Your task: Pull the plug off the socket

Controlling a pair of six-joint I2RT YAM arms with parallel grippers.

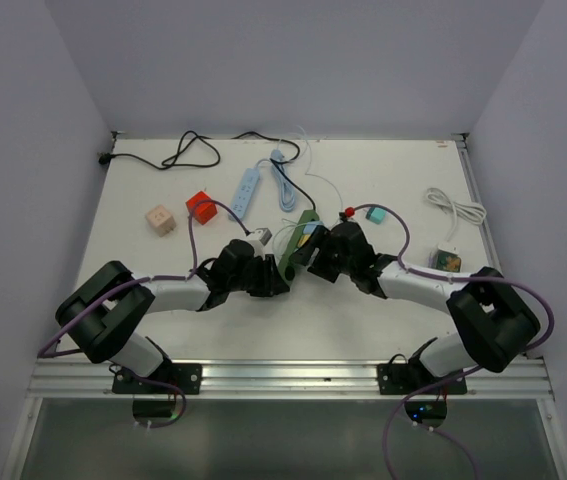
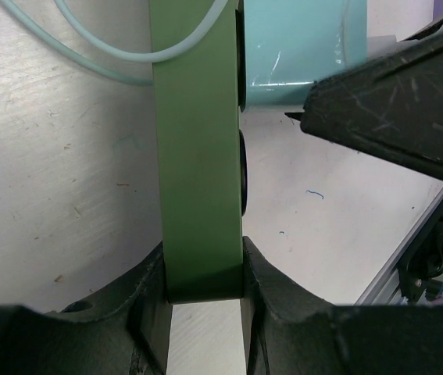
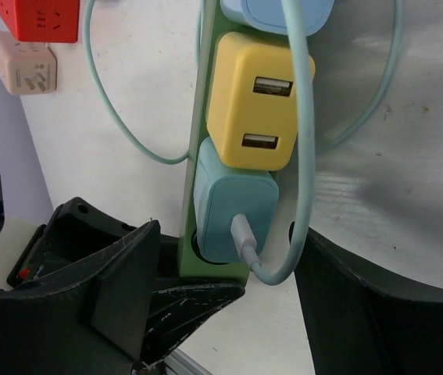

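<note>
A green power strip [image 1: 300,243] lies mid-table with plugs in a row along it. In the right wrist view [image 3: 196,164] it carries a teal plug [image 3: 234,206] with a light blue cable at its near end, then a yellow plug [image 3: 257,101]. My left gripper [image 2: 204,291] is shut on the strip's end, which stands edge-on [image 2: 199,141] between its fingers. My right gripper [image 3: 229,273] is open, one finger on each side of the teal plug, which also shows in the left wrist view [image 2: 299,47].
A red cube [image 1: 201,206] and a beige cube [image 1: 159,219] sit at the left. A blue power strip [image 1: 247,190] and a black cable [image 1: 178,152] lie at the back. A white coiled cable [image 1: 455,208] and a small box [image 1: 448,260] are at the right.
</note>
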